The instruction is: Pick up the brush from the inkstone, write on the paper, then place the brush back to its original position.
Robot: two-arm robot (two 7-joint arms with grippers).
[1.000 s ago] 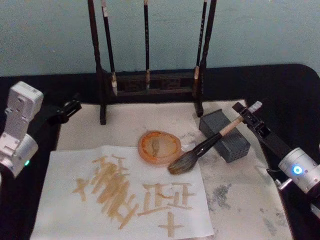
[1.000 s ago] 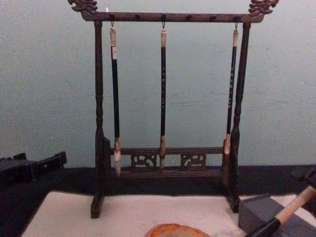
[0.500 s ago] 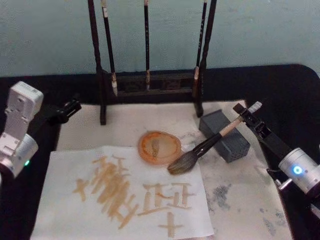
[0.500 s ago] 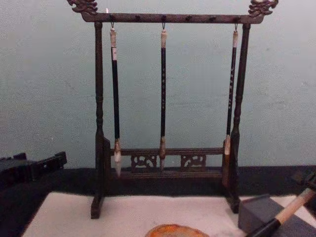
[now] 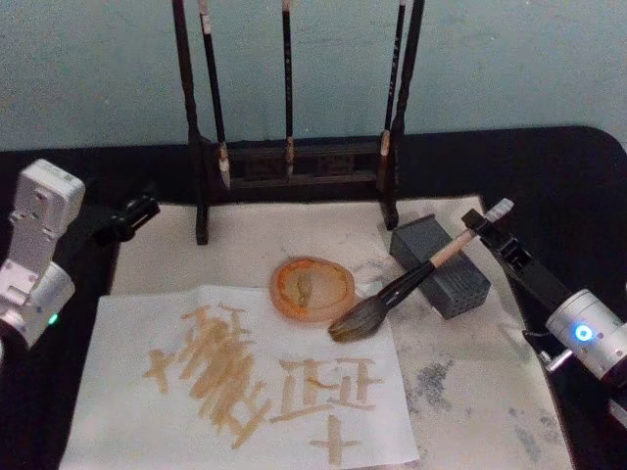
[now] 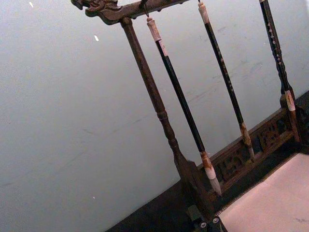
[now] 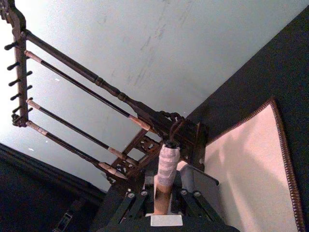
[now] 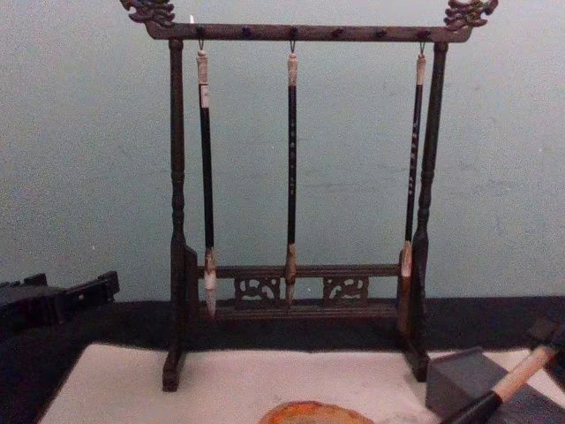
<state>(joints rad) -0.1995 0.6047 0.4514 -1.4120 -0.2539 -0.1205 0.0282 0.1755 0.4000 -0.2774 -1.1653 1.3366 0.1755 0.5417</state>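
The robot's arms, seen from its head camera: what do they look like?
Both have white wrist casings and slim black end effectors. The left end effector follows a boxy white housing with a small green light; the right end effector follows a rounded one with a glowing blue ring.

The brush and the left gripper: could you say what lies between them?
In the head view, a round orange dish on the pale mat lies between brush and left gripper.
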